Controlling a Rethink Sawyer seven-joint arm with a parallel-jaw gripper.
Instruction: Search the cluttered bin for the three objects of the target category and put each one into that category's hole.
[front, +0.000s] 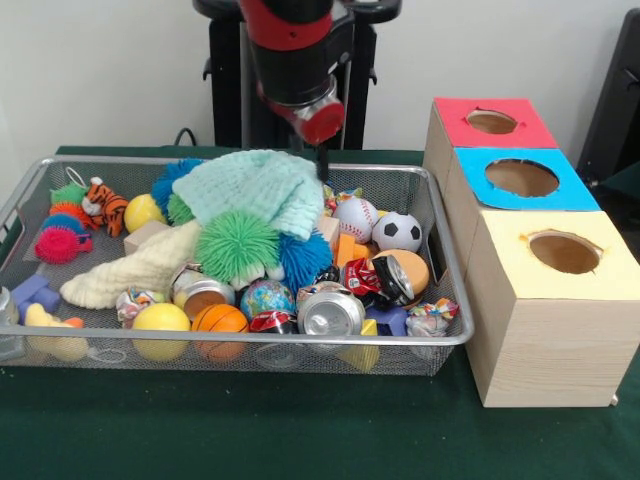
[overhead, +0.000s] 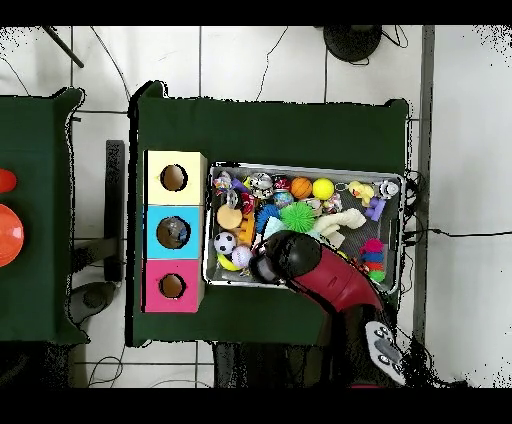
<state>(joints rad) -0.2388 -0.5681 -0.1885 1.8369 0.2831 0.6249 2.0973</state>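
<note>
Wire bin (front: 445, 262) on green cloth, packed w/ clutter. Arm comes down over bin's far side; gripper (front: 322, 165) pokes in just behind the mint knit cloth (front: 255, 188), one tip visible at its right edge. Can't tell if clenched or released, or if it's grasping anything. In overhead view the arm covers the gripper altogether.

Contents, front view:
- Balls: baseball (front: 356, 217) and soccer ball (front: 397, 231) side by side at far right; basketball (front: 219, 320) and yellow ball (front: 160, 319) at near wall; globe ball (front: 266, 297) beside basketball; 2nd yellow ball (front: 143, 211) far left.
- Spiky toys: green pom (front: 237, 245) mid-bin, blue pom (front: 305, 259) touching its right side, pink one (front: 62, 243) at left end.
- Crushed cans: silver can (front: 331, 313) at near wall, red/black can (front: 385, 280) right of centre.
- Tiger toy (front: 104, 204) far left; cream knit cloth (front: 140, 269) lying across left-centre.

Sorting boxes, right of bin, touching in a row: red-top box (front: 492, 122) farthest, blue-top box (front: 522, 178) mid, yellow-top box (front: 562, 252) nearest. One round hole in each top. Which category is target: can't tell.
</note>
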